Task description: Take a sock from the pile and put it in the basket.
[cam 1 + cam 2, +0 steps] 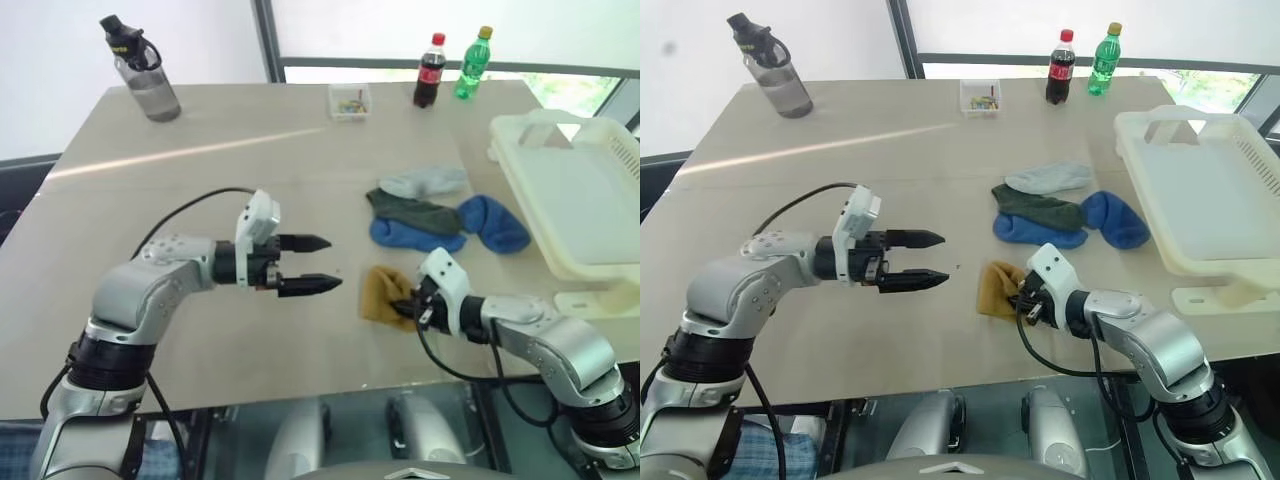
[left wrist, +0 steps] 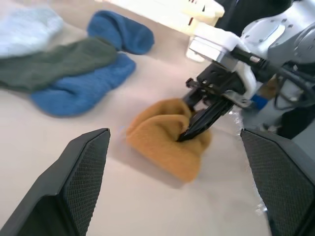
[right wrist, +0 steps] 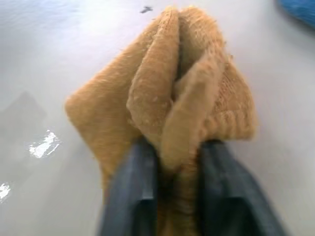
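The mustard-yellow sock [image 1: 380, 290] lies bunched on the table, a little in front of the pile [image 1: 440, 215] of blue, dark green and light grey socks. My right gripper [image 1: 403, 305] is shut on a raised fold of the sock [image 3: 167, 88], with both black fingers [image 3: 130, 187] pressing the fabric between them. My left gripper [image 1: 330, 263] hovers open to the left of the sock, pointing toward it with nothing between its fingers. The cream-white basket [image 1: 580, 200] stands at the right side of the table, beyond the pile.
At the far edge of the table stand a grey water bottle [image 1: 140, 70], a small clear box [image 1: 349, 100], a cola bottle [image 1: 430, 70] and a green bottle [image 1: 473, 63]. The table's front edge runs closer to me than both grippers.
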